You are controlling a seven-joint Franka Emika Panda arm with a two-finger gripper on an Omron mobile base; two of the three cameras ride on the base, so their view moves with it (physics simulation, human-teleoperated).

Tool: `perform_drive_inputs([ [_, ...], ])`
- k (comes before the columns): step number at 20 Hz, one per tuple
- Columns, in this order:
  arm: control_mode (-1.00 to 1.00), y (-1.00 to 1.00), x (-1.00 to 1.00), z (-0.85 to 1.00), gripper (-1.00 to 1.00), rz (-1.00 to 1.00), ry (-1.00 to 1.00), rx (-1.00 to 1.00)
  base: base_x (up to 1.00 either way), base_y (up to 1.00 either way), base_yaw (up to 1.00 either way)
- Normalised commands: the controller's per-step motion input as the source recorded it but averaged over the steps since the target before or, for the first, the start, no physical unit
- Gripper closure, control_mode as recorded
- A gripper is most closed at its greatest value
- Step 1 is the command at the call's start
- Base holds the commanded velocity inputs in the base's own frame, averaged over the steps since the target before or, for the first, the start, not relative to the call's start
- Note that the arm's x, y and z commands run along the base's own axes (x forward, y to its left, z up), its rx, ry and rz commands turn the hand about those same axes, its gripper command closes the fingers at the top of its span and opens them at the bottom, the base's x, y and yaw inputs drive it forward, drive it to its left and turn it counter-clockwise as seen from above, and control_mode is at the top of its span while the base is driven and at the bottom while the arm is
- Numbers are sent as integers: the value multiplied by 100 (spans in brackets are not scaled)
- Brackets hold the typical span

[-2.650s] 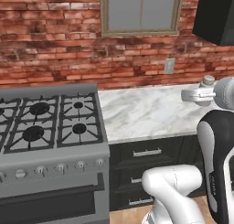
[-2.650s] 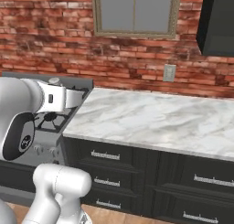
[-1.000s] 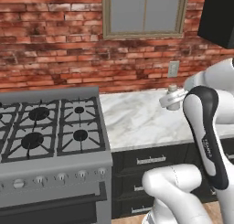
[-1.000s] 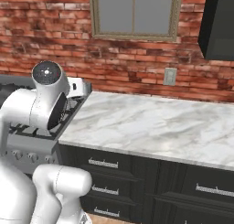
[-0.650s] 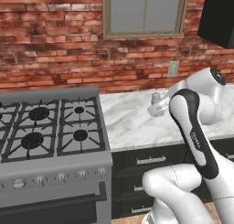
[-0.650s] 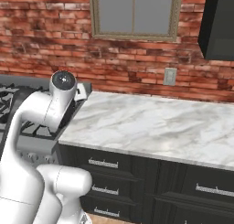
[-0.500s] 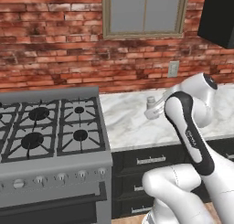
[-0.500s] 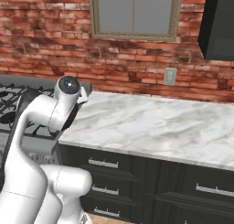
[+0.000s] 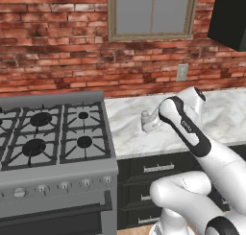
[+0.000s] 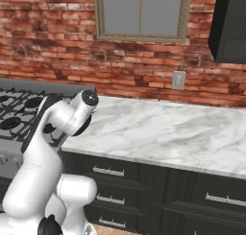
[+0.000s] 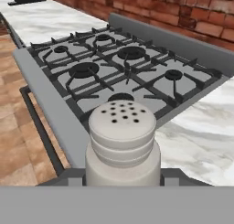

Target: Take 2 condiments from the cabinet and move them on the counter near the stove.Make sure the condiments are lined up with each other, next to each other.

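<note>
Holding the small grey-silver shaker (image 9: 145,119) upright, my pincer (image 9: 149,123) is closed on its body, just above or on the white marble tabletop (image 9: 129,135); I cannot tell whether its base touches. In the left base view the shaker sits at the tip of my arm, over the tabletop's left part, near the right edge of the stove (image 9: 53,147) and short of the brick wall (image 9: 57,47). In the hand view the shaker (image 11: 122,145) is close up, its domed cap dotted with holes, and the pincer's fingers show beside it. Beyond it lie the stove's (image 11: 119,67) 6 black burners and the marble tabletop (image 11: 205,131) at the right. In the right base view my arm blocks the shaker, and the dark cabinet (image 10: 230,28) hangs at the upper right, well apart from my arm.
</note>
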Motion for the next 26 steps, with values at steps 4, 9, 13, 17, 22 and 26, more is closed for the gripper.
perform_drive_inputs([
  [4,-100,12,33,-34,100,12,7,2,0,0,0],
  [9,-100,1,15,-13,100,10,15,6,0,0,0],
  [13,-100,8,26,-26,100,4,4,6,0,0,0],
  [17,-100,16,27,-38,100,1,1,4,0,0,0],
  [22,-100,25,11,-39,100,0,2,1,0,0,0],
  [26,-100,24,7,-32,100,0,6,2,0,0,0],
])
